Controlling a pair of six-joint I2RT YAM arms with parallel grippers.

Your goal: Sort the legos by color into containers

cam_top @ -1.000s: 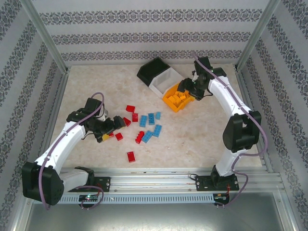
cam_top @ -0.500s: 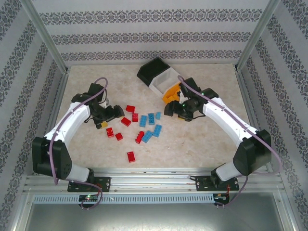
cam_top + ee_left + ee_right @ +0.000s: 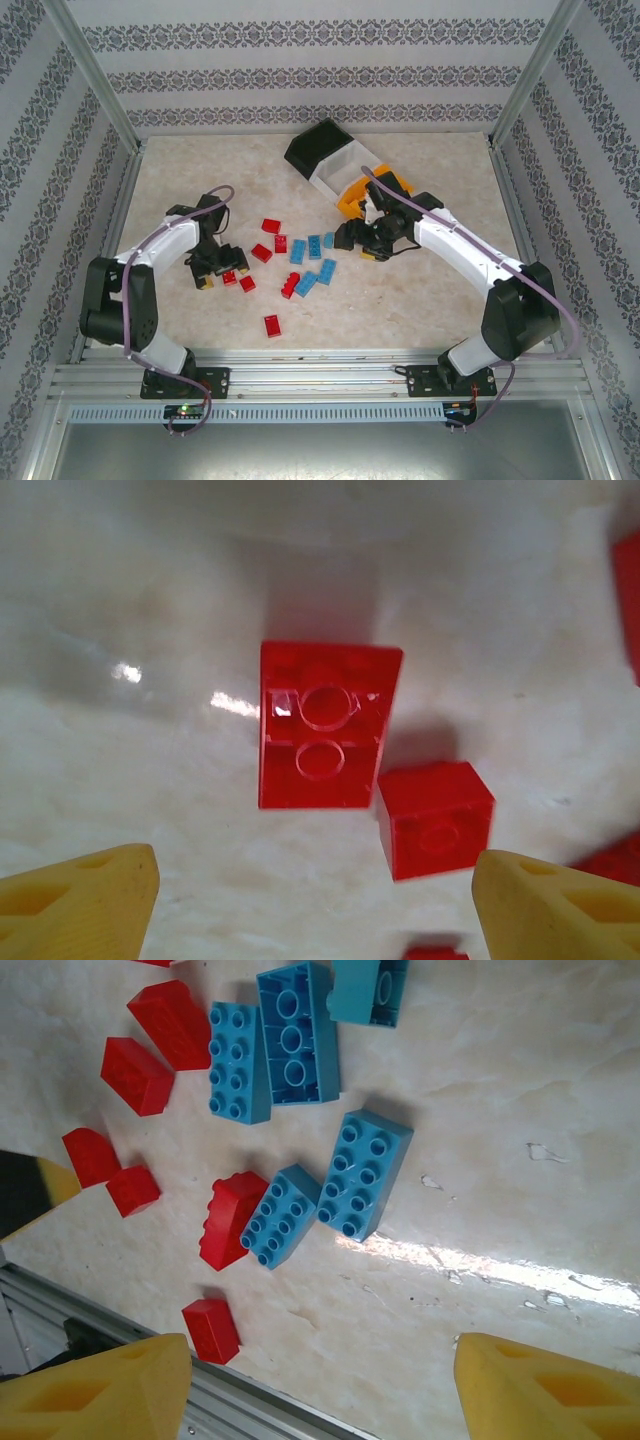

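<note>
My left fingers point(image 3: 90, 890) stand wide apart and empty, just short of two red bricks point(image 3: 325, 735) on the marbled table point(image 3: 120, 760). My right fingers point(image 3: 110, 1380) are spread as well, holding nothing, above blue bricks point(image 3: 365, 1172) mixed with red. Farther back sit the orange bin point(image 3: 350, 203), white bin point(image 3: 335, 172) and black bin point(image 3: 315, 143), with patterned walls point(image 3: 300, 75) behind.

I'm looking into a robot lab test cell: aluminium frame posts point(image 3: 98, 80) are boxing in a marble-look counter point(image 3: 410, 300), patterned panels point(image 3: 320, 78) are standing as walls, and arms point(image 3: 460, 245) are sitting bolted to slotted rails point(image 3: 320, 362).
</note>
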